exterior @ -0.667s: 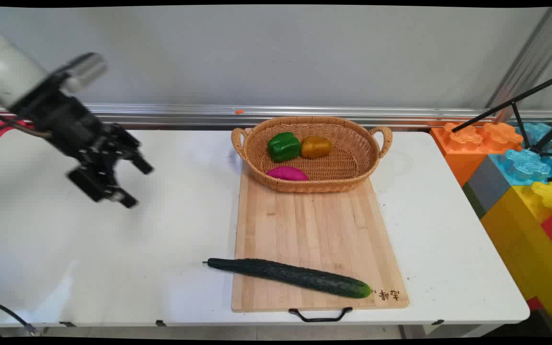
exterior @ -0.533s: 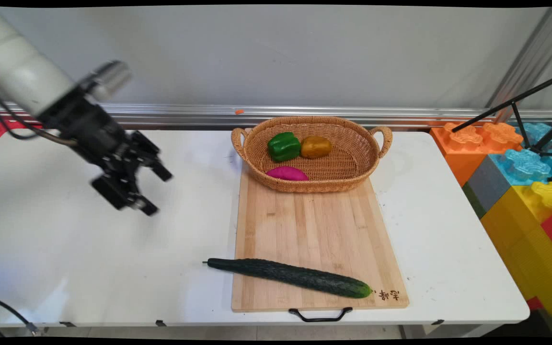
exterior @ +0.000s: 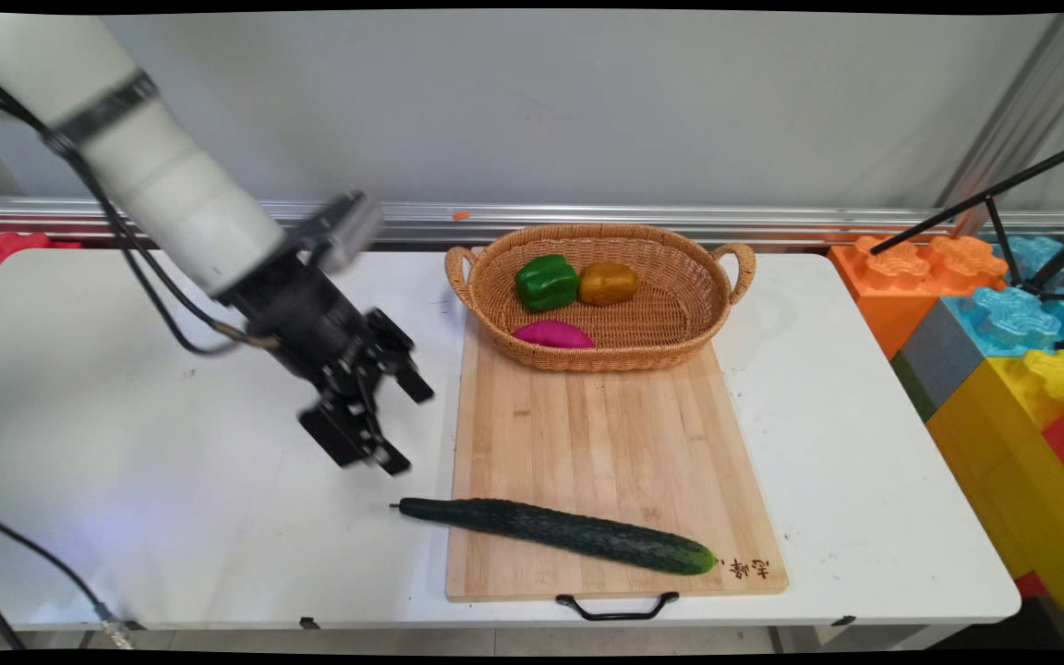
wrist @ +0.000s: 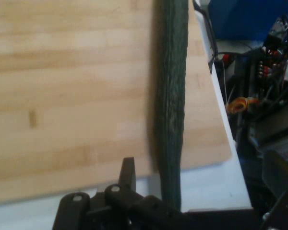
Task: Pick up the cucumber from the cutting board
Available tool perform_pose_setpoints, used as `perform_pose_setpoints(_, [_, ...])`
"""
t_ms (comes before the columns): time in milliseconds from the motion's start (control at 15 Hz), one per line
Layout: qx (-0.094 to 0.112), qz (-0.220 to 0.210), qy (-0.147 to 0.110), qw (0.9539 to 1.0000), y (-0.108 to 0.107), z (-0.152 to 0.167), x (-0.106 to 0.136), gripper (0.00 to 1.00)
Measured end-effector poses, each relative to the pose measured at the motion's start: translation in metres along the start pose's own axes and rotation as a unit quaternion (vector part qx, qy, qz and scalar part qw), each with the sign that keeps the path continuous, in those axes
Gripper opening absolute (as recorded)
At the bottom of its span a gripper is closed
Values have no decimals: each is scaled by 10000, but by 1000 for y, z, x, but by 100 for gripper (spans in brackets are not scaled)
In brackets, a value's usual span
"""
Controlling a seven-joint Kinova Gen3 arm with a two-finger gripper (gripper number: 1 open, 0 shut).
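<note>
— Jaws first: how do they stand?

— Spread, with nothing between them. My gripper [exterior: 405,428] hangs over bare table [exterior: 126,443], just off the left edge of the board [exterior: 606,443], tilted down toward the near right.

— What lies closest to you?

— The cucumber [exterior: 558,534]. It lies slantwise along the board's near edge, its stem end poking past the board's left edge onto the table, its blunt end close to the near right corner, by the burnt-in lettering. My lower finger hangs just above and left of that stem end, apart from it. In the hand view the cucumber [wrist: 172,96] runs straight up the picture, with the board [wrist: 72,86] to its left.

— How much free room around you?

— Plenty to my left: the table's whole left half is bare, out to its left and near edges. The board's middle is bare wood too, between the cucumber and the basket [exterior: 689,323].

— And the far side?

— The basket sits across the board's far edge, a handle at each end. Inside it, a green pepper [exterior: 547,282] and a yellow pepper [exterior: 609,283] lie side by side toward the far left, and a magenta piece [exterior: 553,334] lies against the near wall. Past the table's right edge stand big coloured blocks [exterior: 1003,351] and a black tripod [exterior: 1012,231].
</note>
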Motion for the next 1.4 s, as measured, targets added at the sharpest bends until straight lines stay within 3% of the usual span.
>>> perform_pose_setpoints(600, [79,616,120,9980,-6,87,5,100])
perform_pose_setpoints(1400, [166,970,114,9951,-11,142,1,100])
